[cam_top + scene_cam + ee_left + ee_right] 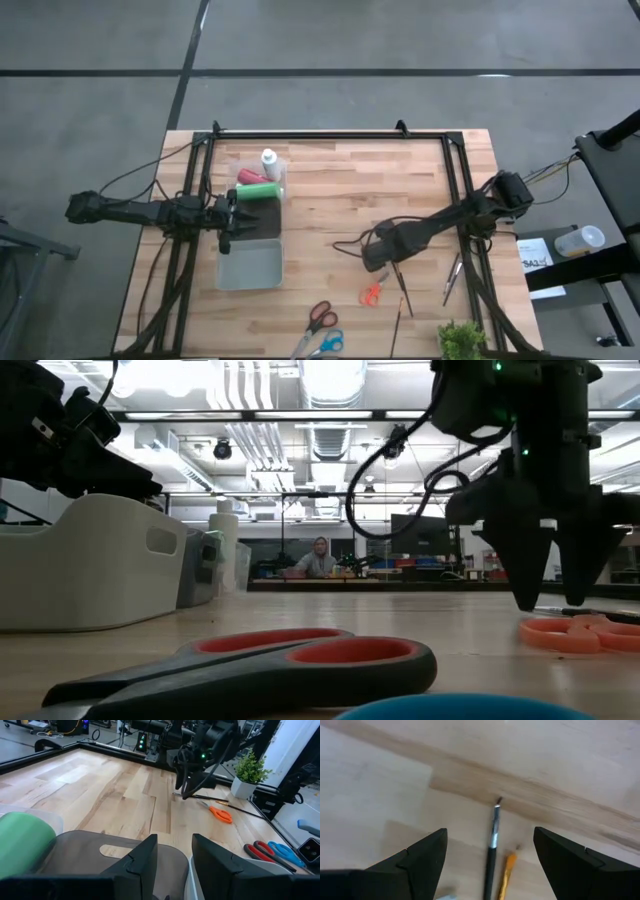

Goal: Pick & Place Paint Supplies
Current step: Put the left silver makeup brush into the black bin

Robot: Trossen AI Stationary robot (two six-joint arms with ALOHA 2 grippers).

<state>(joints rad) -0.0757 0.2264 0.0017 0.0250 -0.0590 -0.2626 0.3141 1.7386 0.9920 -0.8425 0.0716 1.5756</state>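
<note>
My right gripper (380, 252) (490, 834) is open and points down at the table, its fingers on either side of a thin dark-handled brush (492, 845) (401, 282) that lies flat on the wood. In the low view, its tips (555, 585) reach down to the table. The green bottle (259, 192) lies on its side beside the red bottle (249, 177) and the white bottle (269, 160), near the table's far left. My left gripper (228, 217) (175, 845) is open over a dark bin (95, 852), next to the green bottle (22, 840).
A pale bin (250, 265) (90, 565) sits in front of the dark one. Orange scissors (372, 292) (580, 632) lie close to the brush. Red scissors (320, 317) and blue scissors (328, 343) lie at the near edge. More brushes (452, 280) lie right, and a small plant (462, 340) stands near right.
</note>
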